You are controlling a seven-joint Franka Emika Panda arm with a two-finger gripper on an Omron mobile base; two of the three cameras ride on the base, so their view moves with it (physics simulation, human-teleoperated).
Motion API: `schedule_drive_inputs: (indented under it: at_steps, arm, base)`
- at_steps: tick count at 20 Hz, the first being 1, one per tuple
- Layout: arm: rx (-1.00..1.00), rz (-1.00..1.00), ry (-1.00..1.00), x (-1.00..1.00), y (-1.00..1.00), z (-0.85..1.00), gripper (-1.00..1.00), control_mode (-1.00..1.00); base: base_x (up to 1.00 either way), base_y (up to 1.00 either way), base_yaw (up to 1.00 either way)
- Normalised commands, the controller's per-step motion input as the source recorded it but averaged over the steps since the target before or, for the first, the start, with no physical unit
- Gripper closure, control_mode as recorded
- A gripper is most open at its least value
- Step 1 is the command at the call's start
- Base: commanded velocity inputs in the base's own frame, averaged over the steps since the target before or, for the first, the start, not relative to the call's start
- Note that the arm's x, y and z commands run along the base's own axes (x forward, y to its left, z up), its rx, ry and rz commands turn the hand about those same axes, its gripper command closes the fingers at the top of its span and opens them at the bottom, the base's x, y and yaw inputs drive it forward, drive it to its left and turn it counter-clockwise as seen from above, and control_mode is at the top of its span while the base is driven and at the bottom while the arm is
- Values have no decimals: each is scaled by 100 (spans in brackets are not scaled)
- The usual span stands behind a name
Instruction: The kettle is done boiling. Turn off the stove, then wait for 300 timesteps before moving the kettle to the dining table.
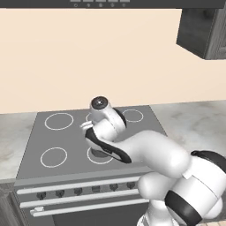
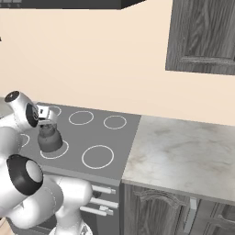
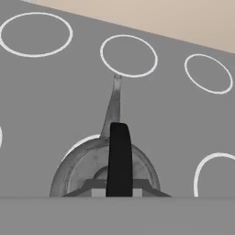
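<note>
Kettle (image 2: 49, 137) on grey stove (image 2: 96, 133)

**Count at this frame**

One kettle (image 2: 49, 137), sat on a front burner ring, at about 9 o'clock in the right base view. One stove (image 1: 75, 145) carried six white burner rings as far as could be seen: three along the back, three along the front, part of them hidden by the arm; none glowed red. Front panel had five small dark knobs (image 1: 77, 191) visible in a row at 7 o'clock in the left base view, any further ones hidden behind the arm. Two marble countertops, one each side of the stove (image 2: 183, 151). One dark wood wall cabinet (image 2: 202, 34) at 1 o'clock. One range hood (image 1: 132, 3) at 12 o'clock.
</note>
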Motion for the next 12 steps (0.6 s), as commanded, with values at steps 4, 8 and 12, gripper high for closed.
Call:
schedule_drive_inputs:
  at_steps: [4, 8, 12]
  arm:
    - [0, -1, -1, -33, -24, 25, 100, -100]
    - [0, -2, -4, -30, -28, 26, 100, -100]
    - [0, -2, -8, -33, -32, 27, 100, -100]
  base:
    - [0, 0, 0]
    - [0, 0, 0]
    - [0, 0, 0]
